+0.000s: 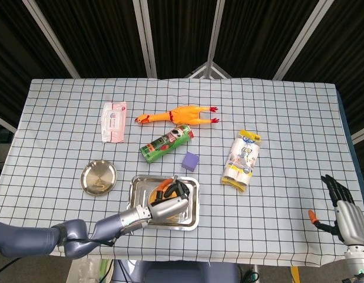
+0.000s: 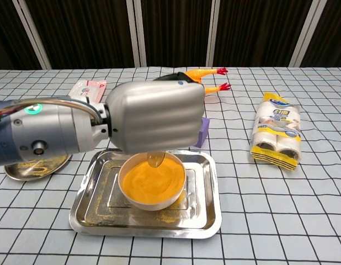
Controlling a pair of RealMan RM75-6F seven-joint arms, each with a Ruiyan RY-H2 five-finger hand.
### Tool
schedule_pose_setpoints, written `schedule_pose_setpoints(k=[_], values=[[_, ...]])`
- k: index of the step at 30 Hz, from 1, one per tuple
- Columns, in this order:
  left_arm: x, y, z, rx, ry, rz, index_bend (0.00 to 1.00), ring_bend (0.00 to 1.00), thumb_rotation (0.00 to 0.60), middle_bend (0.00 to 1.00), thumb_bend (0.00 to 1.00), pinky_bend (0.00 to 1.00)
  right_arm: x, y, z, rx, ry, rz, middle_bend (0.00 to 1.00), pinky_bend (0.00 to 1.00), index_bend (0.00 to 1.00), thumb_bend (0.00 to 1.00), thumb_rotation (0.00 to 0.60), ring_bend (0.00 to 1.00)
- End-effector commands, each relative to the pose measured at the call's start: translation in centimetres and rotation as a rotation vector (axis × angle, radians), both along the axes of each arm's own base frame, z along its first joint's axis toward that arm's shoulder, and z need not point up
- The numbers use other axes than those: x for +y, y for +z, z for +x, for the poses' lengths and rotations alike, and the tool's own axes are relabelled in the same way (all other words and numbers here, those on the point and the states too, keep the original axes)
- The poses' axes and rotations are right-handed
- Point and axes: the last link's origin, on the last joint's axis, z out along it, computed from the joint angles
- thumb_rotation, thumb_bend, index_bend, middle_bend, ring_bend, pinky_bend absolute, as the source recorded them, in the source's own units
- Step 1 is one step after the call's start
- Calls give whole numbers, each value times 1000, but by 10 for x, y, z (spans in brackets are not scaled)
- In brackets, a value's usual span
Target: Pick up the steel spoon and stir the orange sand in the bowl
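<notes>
Your left hand grips the steel spoon over the bowl of orange sand; your right hand idles, fingers spread

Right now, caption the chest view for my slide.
Left hand holds the steel spoon over orange sand in the bowl.

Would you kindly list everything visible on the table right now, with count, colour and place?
bowl: one, cream-white, holds orange sand, in the tray
tray: one, steel, front centre
steel spoon: one, tip over the sand
small dish: one, steel, left of tray
purple block: one, behind tray
green can: one, lying behind the block
rubber chicken: one, orange, far centre
wipes pack: one, pink-white, far left
tissue pack: one, white-yellow, right
left hand: silver, holds the spoon above the bowl
right hand: black and silver, fingers apart, near right edge
</notes>
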Motion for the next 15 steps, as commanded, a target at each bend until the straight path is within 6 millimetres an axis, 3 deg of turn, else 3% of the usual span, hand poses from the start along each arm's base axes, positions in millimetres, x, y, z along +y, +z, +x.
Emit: schedule_pose_setpoints(k=[1,9,15], values=[[12,10,1,-88,92,11,833,1000,600,1000,711,1000,0,0,0,0,-1,1,0,0,0,405,600,0],[34,26,-18,-377,458,-13,832,1000,600,1000,711,1000,0,0,-1,-2,-5,4,0,0,0,404,600,0],[56,54,-62,-610,785,20,831,1000,600,1000,708,1000,0,0,-1,-2,-7,7,0,0,0,404,600,0]])
